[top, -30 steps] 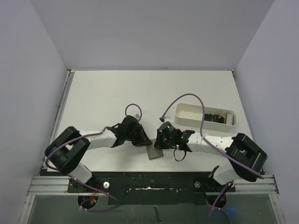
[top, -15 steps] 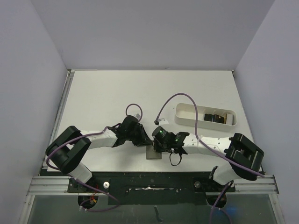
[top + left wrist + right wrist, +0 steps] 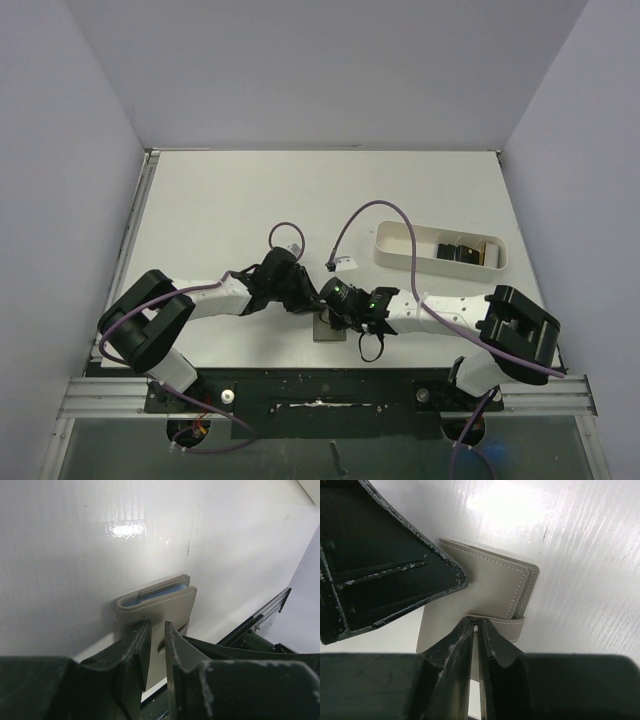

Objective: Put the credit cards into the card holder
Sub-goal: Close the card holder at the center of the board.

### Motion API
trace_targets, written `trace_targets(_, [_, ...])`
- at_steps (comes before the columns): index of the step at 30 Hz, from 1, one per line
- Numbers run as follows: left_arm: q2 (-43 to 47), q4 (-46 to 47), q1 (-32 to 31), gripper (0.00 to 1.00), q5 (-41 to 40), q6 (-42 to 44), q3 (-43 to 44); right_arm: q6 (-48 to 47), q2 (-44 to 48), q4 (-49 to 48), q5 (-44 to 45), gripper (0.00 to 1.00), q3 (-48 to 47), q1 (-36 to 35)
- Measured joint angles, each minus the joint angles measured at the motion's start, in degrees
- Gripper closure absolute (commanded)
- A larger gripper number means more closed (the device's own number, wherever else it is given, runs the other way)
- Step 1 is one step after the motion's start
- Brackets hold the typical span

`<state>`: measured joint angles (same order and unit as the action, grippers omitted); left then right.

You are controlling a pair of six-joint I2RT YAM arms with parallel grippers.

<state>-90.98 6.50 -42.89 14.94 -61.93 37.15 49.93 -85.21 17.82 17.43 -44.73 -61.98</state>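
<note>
Card holder (image 3: pixel 167 602) seemingly in right hand (image 3: pixel 476 626) only

the card holder (image 3: pixel 329 329) (image 3: pixel 161 604) (image 3: pixel 492 582) is a small grey-olive wallet with pale stitching, folded over, a strip of light blue lining showing at one edge. it lies on the table (image 3: pixel 250 200) by the near edge. the credit cards (image 3: pixel 456 251), small and dark, sit in the white tray (image 3: pixel 398 233), well apart from it.
</note>
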Motion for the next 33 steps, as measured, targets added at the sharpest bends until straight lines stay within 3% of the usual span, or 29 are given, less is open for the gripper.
trace_targets(15, [0.3, -0.3, -0.4, 0.81, -0.9, -0.6, 0.1, 0.2, -0.4, -3.5, 2.1, 0.89, 1.7, -0.5])
trace_targets(24, [7.3, -10.3, -0.6, 0.62, -7.8, 1.9, 1.6, 1.1, 3.8, 1.6, 2.6, 0.60, 2.3, -0.7])
trace_targets(28, [14.9, -15.6, 0.0, 0.36, -12.8, 4.6, 3.2, 3.1, 10.5, 2.4, 2.5, 0.47, 5.8, -0.2])
trace_targets(33, [24.6, -21.4, 0.3, 0.30, -18.0, 8.7, 6.3, 4.4, 17.6, 4.2, 3.0, 0.06, 7.8, 0.1])
